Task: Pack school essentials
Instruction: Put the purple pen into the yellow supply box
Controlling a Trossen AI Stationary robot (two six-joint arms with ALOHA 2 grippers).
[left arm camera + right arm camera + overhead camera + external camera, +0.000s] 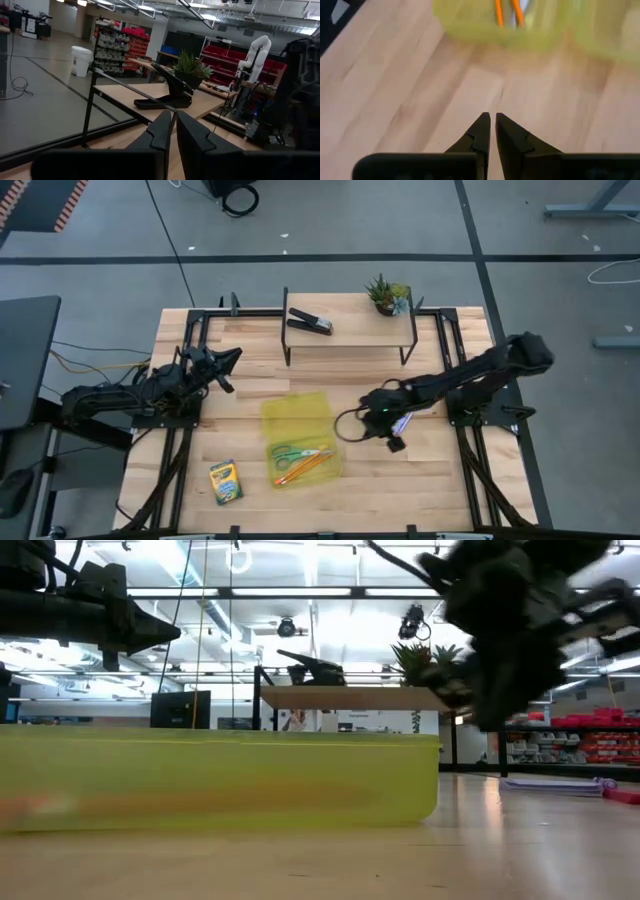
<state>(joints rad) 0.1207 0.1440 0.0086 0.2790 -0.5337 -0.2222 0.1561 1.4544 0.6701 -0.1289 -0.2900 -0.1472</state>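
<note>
A clear yellow box (300,420) stands at the table's middle. Green-handled scissors (292,451) and two orange pencils (305,467) lie in its near part. The pencils (507,11) also show in the right wrist view. The green-yellow crayon box (226,481) lies flat on the table, near-left of the yellow box. A pale-blue note pad (402,424) lies on the table, partly under my right arm. My right gripper (492,119) is shut and empty, just right of the yellow box and above bare wood. My left gripper (173,117) is shut and held high at the left. A red block shows beside the note pad in the low view.
A wooden riser (350,335) on black legs spans the far middle, with a black stapler (310,321) and a small potted plant (385,295) on it. Black frame rails (180,470) run along both sides. Bare wood lies near-right of the yellow box.
</note>
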